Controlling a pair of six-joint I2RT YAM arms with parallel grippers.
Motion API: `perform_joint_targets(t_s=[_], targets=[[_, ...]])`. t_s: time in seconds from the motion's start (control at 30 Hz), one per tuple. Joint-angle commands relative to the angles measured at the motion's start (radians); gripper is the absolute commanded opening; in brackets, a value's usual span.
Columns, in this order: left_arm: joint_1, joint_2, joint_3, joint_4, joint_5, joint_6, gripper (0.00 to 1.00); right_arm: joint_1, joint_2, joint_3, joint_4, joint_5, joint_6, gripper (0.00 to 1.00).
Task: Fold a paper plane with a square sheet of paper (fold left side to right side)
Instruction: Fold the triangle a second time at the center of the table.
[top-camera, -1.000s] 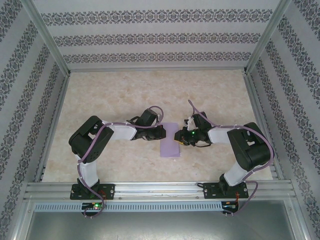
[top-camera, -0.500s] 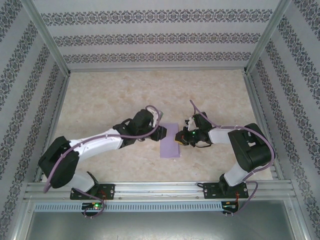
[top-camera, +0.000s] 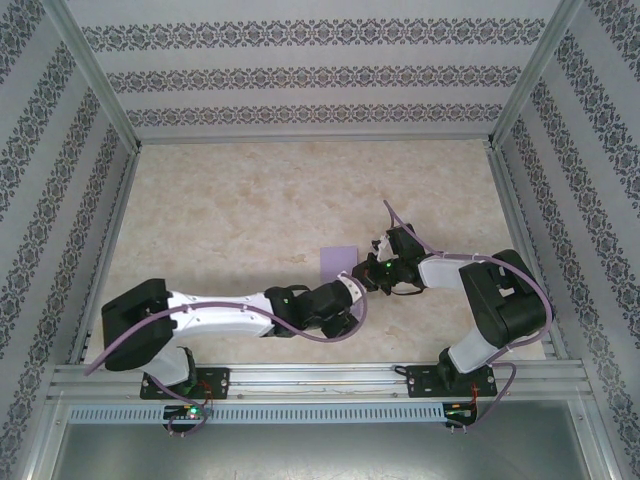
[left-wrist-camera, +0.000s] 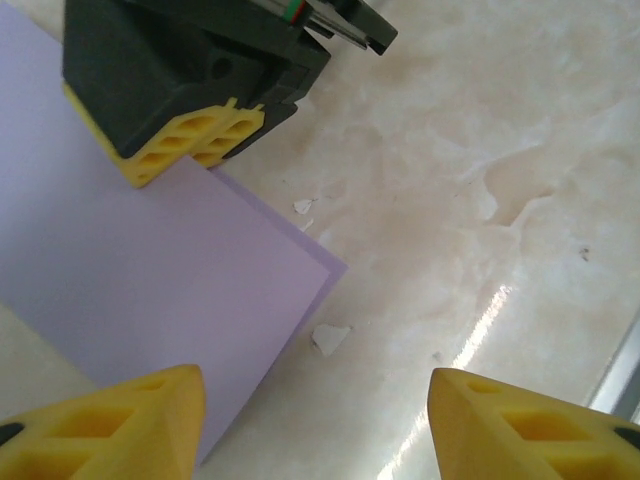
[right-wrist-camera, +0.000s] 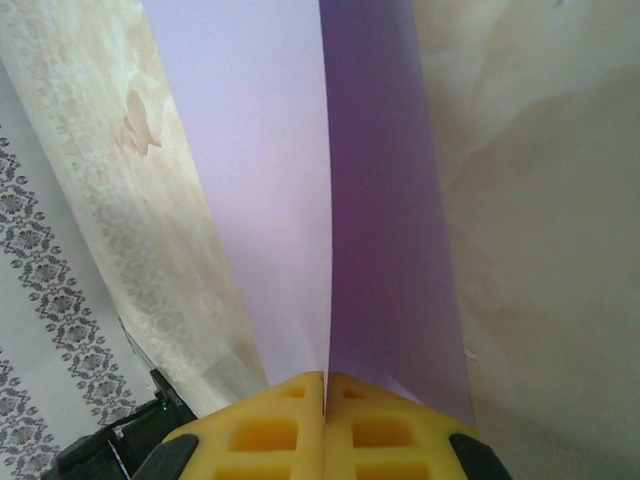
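Note:
The square sheet of paper (top-camera: 333, 260) is lavender and lies folded over as a narrow rectangle on the table's middle; a paper plane is out of view. My right gripper (top-camera: 363, 272) sits at its right edge, shut on the paper. In the right wrist view the fingers (right-wrist-camera: 300, 425) press together with a pale layer (right-wrist-camera: 250, 200) and a darker layer (right-wrist-camera: 385, 220) running out from between them. My left gripper (top-camera: 348, 292) hovers at the sheet's near right corner, open. Its yellow fingertips (left-wrist-camera: 130, 415) stand wide apart over the paper (left-wrist-camera: 150, 270) and bare table, holding nothing.
The marble-patterned table (top-camera: 250, 200) is boxed in by patterned walls and aluminium posts. A metal rail (top-camera: 320, 378) runs along the near edge by the arm bases. Tiny white scraps (left-wrist-camera: 328, 337) lie beside the paper's corner.
The left arm has swung down from the sheet's left side to its near right corner, and its gripper has opened. The right gripper has closed on the paper's right edge.

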Motion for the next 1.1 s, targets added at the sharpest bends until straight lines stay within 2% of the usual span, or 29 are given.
perform_joint_targets(t_s=[0.0, 0.23, 0.5, 0.63, 0.8, 0.9, 1.07], targets=[[-0.022, 0.059, 0.055, -0.06, -0.103, 0.057, 0.63, -0.01, -0.027, -0.004, -0.022, 0.009, 0.007, 0.05], [-0.024, 0.171, 0.142, -0.071, -0.156, 0.1, 0.7, -0.009, -0.027, -0.004, -0.023, 0.014, 0.005, 0.05], [-0.021, 0.243, 0.202, -0.109, -0.263, 0.052, 0.71, -0.008, -0.024, -0.008, -0.024, 0.015, 0.001, 0.07], [-0.012, 0.247, 0.198, -0.118, -0.267, 0.038, 0.55, -0.008, -0.027, -0.009, -0.024, 0.017, -0.004, 0.08], [0.001, 0.237, 0.188, -0.101, -0.237, 0.022, 0.22, -0.008, -0.03, -0.008, -0.025, 0.012, -0.012, 0.1], [0.01, 0.228, 0.183, -0.096, -0.215, 0.012, 0.13, -0.008, -0.04, -0.007, -0.03, 0.01, -0.025, 0.13], [0.038, 0.185, 0.152, -0.06, -0.13, -0.015, 0.03, -0.026, -0.087, 0.012, -0.06, 0.007, -0.07, 0.23]])
